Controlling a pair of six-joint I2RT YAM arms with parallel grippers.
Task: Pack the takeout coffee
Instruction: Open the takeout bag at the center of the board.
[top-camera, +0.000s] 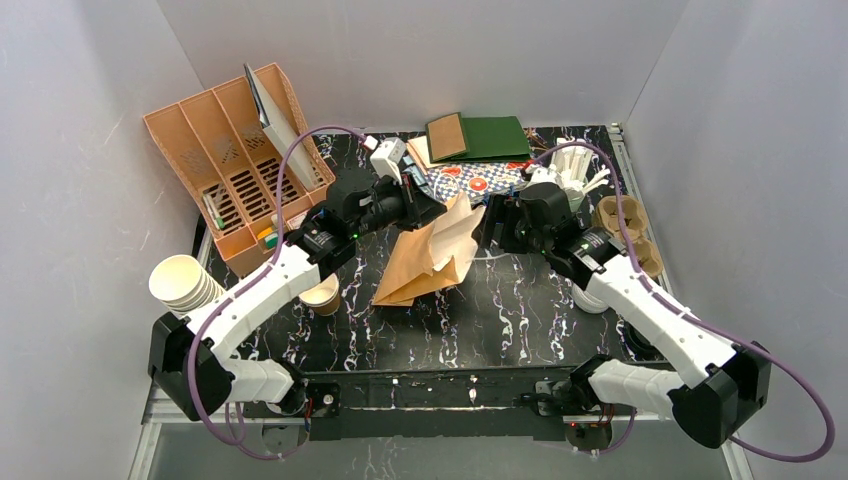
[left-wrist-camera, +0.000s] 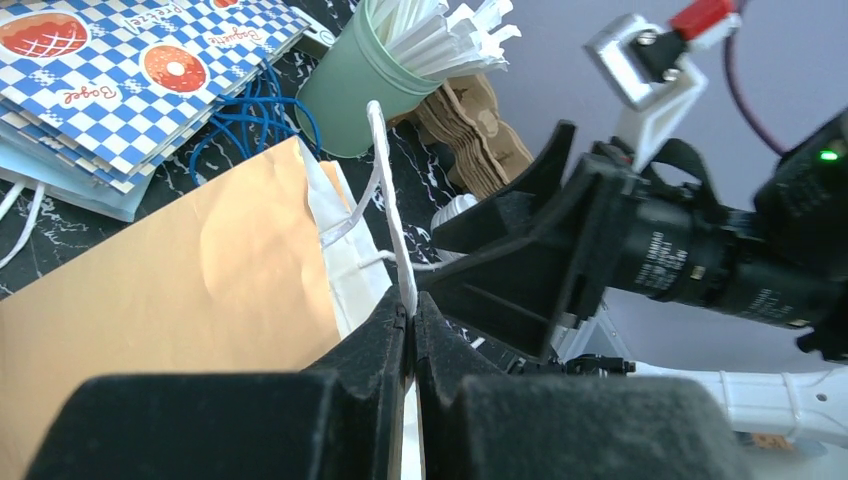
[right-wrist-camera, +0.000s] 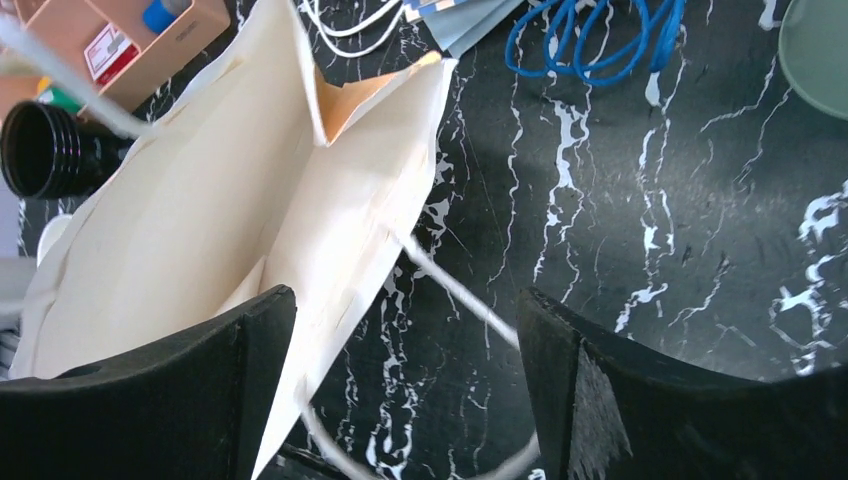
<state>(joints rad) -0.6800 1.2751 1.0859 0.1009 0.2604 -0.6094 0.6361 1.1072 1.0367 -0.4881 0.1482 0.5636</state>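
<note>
Top external view is showing a brown paper bag (top-camera: 430, 262) lying tilted in the middle of the black marbled surface (top-camera: 520, 320), with both arms reaching in to its mouth. The left gripper (top-camera: 435, 213) is meeting the mouth from the left side, and the right gripper (top-camera: 488, 225) is facing it from the right. A tan paper cup (top-camera: 322, 295) is standing upright on the surface just beside the left forearm, outside the bag and apart from its mouth.

Left wrist view is showing the left gripper (left-wrist-camera: 410, 320) pressed together on the bag's white handle (left-wrist-camera: 385, 200), which is rising above the rim of the bag (left-wrist-camera: 180, 300). Beyond it, a mint cup of wrapped straws (left-wrist-camera: 355, 95), blue checkered sheets (left-wrist-camera: 120, 60), a blue cable (left-wrist-camera: 255, 125) and cardboard cup carriers (left-wrist-camera: 480, 130) are sitting on the surface.

Right wrist view is showing the right gripper (right-wrist-camera: 405, 300) with its fingers standing wide apart and clamping nothing. One finger is hanging over the bag's cream inside (right-wrist-camera: 180, 230), the other over bare surface, and the other handle (right-wrist-camera: 455, 290) is running between them. A black cup (right-wrist-camera: 45, 150) and an orange organizer (right-wrist-camera: 150, 25) are showing past the bag.
</note>
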